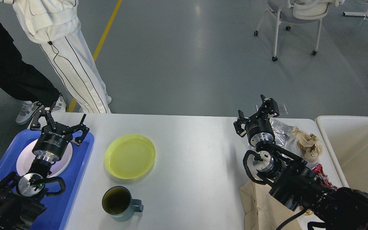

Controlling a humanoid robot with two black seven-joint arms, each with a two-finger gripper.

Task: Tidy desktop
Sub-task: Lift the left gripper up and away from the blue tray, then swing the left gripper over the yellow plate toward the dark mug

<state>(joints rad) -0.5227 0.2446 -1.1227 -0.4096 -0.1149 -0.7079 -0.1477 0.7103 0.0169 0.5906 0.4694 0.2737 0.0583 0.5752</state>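
Fingers spread wide on left gripper (62,120), hovering over white plate (24,159) in blue tray (75,179). Right gripper (256,111) fingers apart, empty, above crumpled foil (281,132) at far right of desk (190,166). Yellow plate (129,156) and dark mug (119,203) mid-desk, brown paper (308,143) beside cream bin (356,150).

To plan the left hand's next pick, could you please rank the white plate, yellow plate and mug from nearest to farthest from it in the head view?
1. White plate, in the blue tray, under the left hand.
2. Yellow plate, to its right.
3. Mug, near edge.
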